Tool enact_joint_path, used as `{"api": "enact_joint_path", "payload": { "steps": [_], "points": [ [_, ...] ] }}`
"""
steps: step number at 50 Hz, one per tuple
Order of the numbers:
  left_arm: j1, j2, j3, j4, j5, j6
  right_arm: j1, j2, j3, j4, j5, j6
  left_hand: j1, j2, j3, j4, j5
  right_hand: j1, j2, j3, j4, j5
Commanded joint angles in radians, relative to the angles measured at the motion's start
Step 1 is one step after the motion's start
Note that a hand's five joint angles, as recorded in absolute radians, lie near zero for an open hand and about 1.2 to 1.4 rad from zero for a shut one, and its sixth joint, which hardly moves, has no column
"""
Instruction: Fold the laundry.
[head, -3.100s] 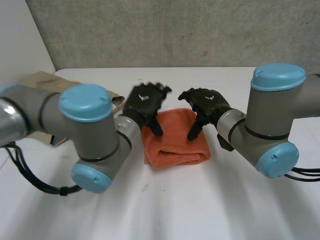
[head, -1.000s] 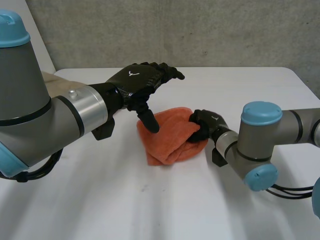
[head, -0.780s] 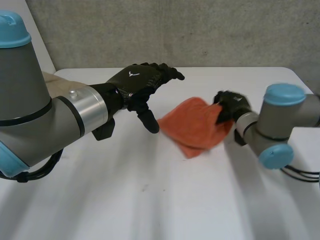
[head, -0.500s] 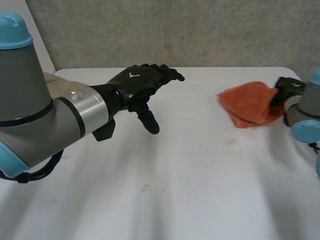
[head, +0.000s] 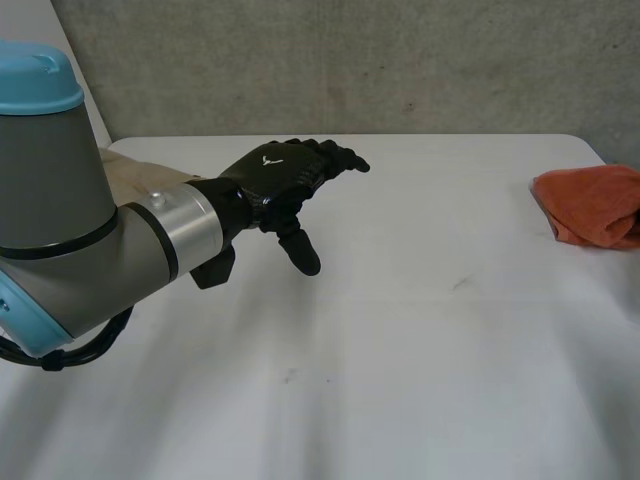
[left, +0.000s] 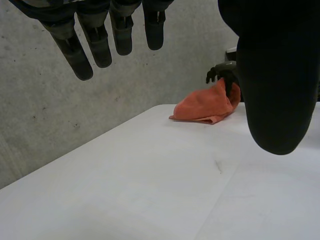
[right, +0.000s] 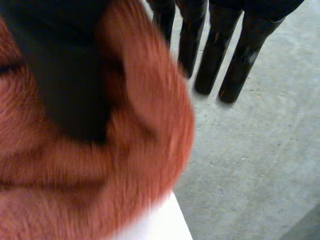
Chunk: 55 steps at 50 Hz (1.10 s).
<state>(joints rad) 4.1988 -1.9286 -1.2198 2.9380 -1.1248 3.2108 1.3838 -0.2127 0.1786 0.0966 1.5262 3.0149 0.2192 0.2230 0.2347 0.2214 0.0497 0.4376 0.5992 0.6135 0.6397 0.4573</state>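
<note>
Head view: you've got lots of open white table (head: 400, 350) in front of & to the R of the black left hand (head: 285, 175). That hand is held over the table's far-left part with its fingers straight & spread, thumb pointing down, holding nothing. The bunched orange terry towel (head: 590, 205) is at the table's far-R edge, well apart from the left hand and cut off by the view's border. A tan cloth (head: 140, 172) by the far-L corner is mostly hidden behind the left arm, so you can't tell its shape.

Left wrist view: the left hand's fingers and thumb hang wide apart, w/ bare table under the palm and past the fingertips. The table's far edge runs along the grey concrete wall (left: 50, 115). The towel (left: 205, 107) lies well beyond the fingertips, near that far edge. The black right hand (left: 225, 75) is at the towel's raised end, fingers curled down onto it. How much cloth it has is too small to tell.

Right wrist view: the towel sits right under the palm. The right hand's thumb is sunk into the cloth, the fingers (right: 225, 55) run straight past its far side, and the cloth is nipped between them. You can't make out the folds. A bit of table corner shows just under the towel, and the grey concrete wall (right: 260, 160) lies beyond it, so there's no table room left on that side.
</note>
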Motion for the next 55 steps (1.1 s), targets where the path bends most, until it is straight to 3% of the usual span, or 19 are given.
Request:
{"api": "enact_joint_path", "payload": {
  "steps": [1,5,12,16,24,26,30,35,39,43,48,55],
  "points": [
    [0.001,-0.001,0.000,0.000,-0.001,0.000,0.015,-0.016,-0.010,0.153,0.001,-0.239,0.041,0.037,0.026,0.039,0.036,-0.263,-0.425,-0.439,-0.465,-0.457],
    [0.001,0.008,0.000,0.000,-0.001,0.000,0.017,-0.079,0.021,0.225,0.139,-0.473,0.038,0.035,0.023,0.036,0.033,-0.263,-0.425,-0.439,-0.465,-0.457],
    [0.006,0.019,0.006,0.000,-0.003,0.001,0.012,-0.224,0.230,0.264,0.291,-0.853,0.030,0.026,0.014,0.027,0.025,-0.263,-0.425,-0.439,-0.465,-0.457],
    [0.012,0.037,0.009,0.003,-0.015,0.001,-0.009,-0.373,0.338,0.212,0.322,-0.945,0.024,0.020,0.008,0.022,0.019,-0.263,-0.425,-0.439,-0.465,-0.457],
    [0.024,0.060,0.000,0.085,-0.124,0.014,0.033,-0.579,0.433,-0.089,0.319,-0.909,0.012,0.008,-0.004,0.010,0.007,-0.263,-0.425,-0.439,-0.465,-0.457],
    [0.035,0.069,-0.006,0.130,-0.153,0.018,0.087,-0.618,0.491,-0.138,0.304,-0.868,0.012,0.008,-0.004,0.010,0.007,-0.263,-0.425,-0.439,-0.465,-0.457],
    [0.084,0.076,-0.015,0.193,-0.162,0.050,0.240,-0.755,0.659,-0.193,0.188,-0.722,0.000,-0.004,-0.015,-0.002,-0.005,-0.263,-0.425,-0.439,-0.465,-0.457],
    [0.199,0.056,-0.021,0.207,-0.164,0.148,0.403,-0.898,0.947,-0.215,-0.056,-0.521,0.000,-0.004,-0.015,-0.002,-0.005,-0.263,-0.425,-0.439,-0.465,-0.457],
    [0.297,-0.021,-0.007,0.205,-0.159,0.247,0.529,-0.956,1.125,-0.230,-0.191,-0.444,0.000,-0.004,-0.015,-0.002,-0.005,-0.263,-0.425,-0.439,-0.465,-0.457],
    [0.380,-0.139,0.029,0.202,-0.155,0.355,0.625,-0.961,1.263,-0.235,-0.242,-0.429,0.000,-0.004,-0.015,-0.002,-0.005,-0.263,-0.425,-0.439,-0.465,-0.457],
    [0.467,-0.315,0.098,0.202,-0.156,0.492,0.681,-0.965,1.386,-0.247,-0.244,-0.433,-0.012,-0.015,-0.027,-0.014,-0.017,-0.263,-0.425,-0.439,-0.465,-0.457],
    [0.506,-0.467,0.163,0.213,-0.155,0.610,0.669,-0.965,1.496,-0.273,-0.253,-0.435,-0.012,-0.015,-0.027,-0.014,-0.017,-0.263,-0.425,-0.439,-0.465,-0.457]
  ]
}}
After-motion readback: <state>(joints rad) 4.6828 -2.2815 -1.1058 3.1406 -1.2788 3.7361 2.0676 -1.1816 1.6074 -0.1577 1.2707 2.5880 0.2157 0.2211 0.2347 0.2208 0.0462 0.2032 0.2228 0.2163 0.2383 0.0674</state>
